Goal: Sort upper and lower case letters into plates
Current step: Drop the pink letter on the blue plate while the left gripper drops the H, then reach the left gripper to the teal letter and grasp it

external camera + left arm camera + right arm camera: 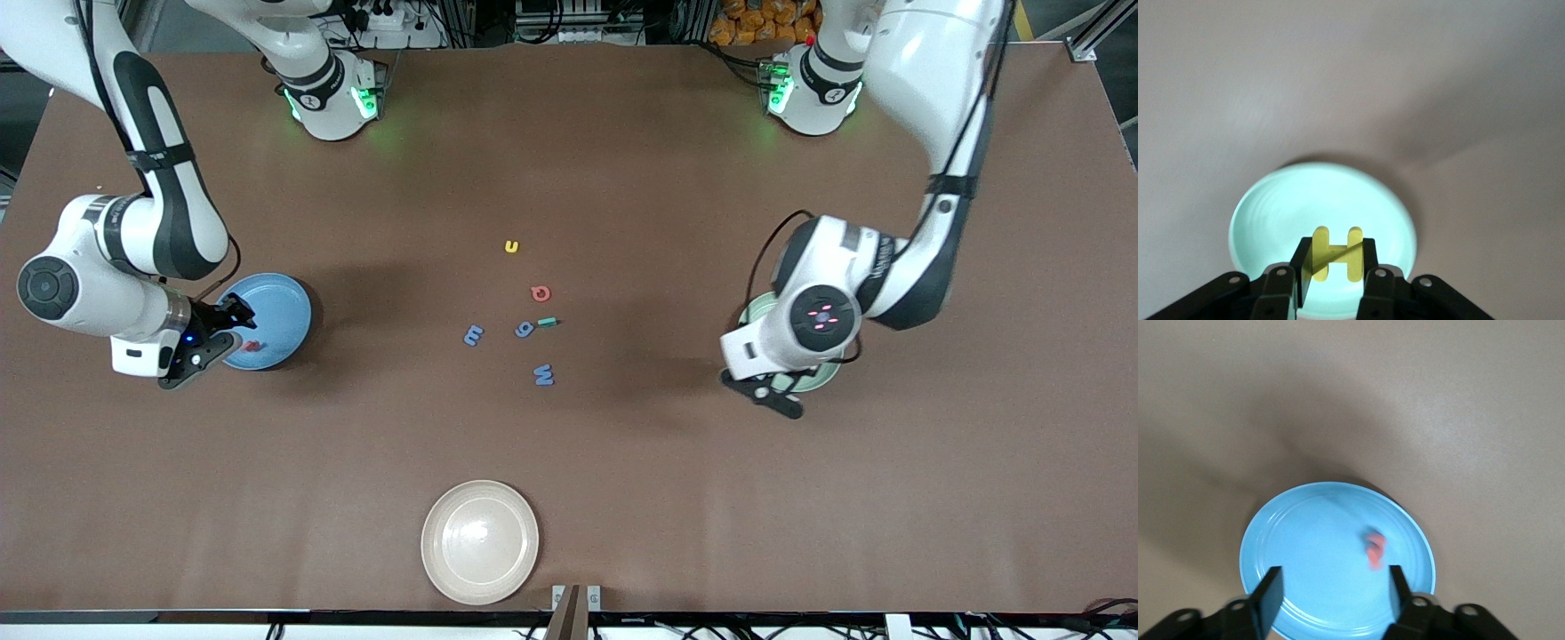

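Yellow plastic, the shape of a capital H, is gripped between the narrowly set fingers of the left gripper, directly above the mint green plate; the letter's uprights are seen running along the finger direction, with its crossbar spanning the gap, so a plain release is judged enough to drop it straight into the plate below. A red letter is seen blurred over the sky blue plate, between and just ahead of the widely parted fingers of the right gripper, which grasps nothing; whether that letter is at rest on the plate or falling cannot be told, nor can its shape be read. Six letters are left on the brown table between the two plates: a yellow u closest to the robot bases, a red letter below it, a blue g touching a small teal piece, a blue m and a blue w. From the mint green plate these lie toward the right arm's end, roughly midway, so neither arm is clearly closer. Much of the mint green plate is hidden under the left wrist in the front view. A cream-white plate is set apart, closest to the front camera.
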Controlling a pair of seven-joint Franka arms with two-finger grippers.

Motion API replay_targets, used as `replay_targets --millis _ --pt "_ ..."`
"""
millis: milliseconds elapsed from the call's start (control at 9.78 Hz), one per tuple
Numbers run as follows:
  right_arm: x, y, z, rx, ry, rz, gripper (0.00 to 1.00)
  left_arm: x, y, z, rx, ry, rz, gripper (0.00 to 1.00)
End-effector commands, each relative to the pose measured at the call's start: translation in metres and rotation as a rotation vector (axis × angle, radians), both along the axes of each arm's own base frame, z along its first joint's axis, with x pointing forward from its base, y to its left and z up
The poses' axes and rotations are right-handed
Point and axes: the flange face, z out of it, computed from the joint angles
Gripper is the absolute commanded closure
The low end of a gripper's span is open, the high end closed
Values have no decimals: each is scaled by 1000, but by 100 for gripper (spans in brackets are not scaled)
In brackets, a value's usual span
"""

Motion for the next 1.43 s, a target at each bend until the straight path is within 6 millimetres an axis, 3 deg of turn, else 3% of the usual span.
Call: replay_targets --millis 0,102,205,409,614,716,921,1125,1330 --pt "-2 31 7 -11 -13 -28 0 -50 46 -23 -18 -36 -27 67" --pt "1 54 8 -24 -21 -73 0 -57 47 -35 -23 -43 -29 57" --pt "3 75 9 -35 -32 -119 0 -58 47 -37 -24 -43 -31 1" --pt "8 109 7 -53 -46 -212 0 -56 39 -33 -28 -56 -24 0" --pt "9 143 -1 -62 -69 -288 0 -56 -10 -25 -63 -79 11 0" --pt "8 162 -5 -68 -78 -335 0 -56 -46 -19 -77 -103 -2 0" --pt "3 193 -14 -84 -80 -427 0 -59 -140 -4 -127 -156 -129 0" --pt "-1 216 -19 -81 -95 -526 0 -57 -210 -21 -142 -196 -247 0" --pt "-8 222 -23 -85 -87 -552 0 -83 -293 -37 -161 -257 -397 0"
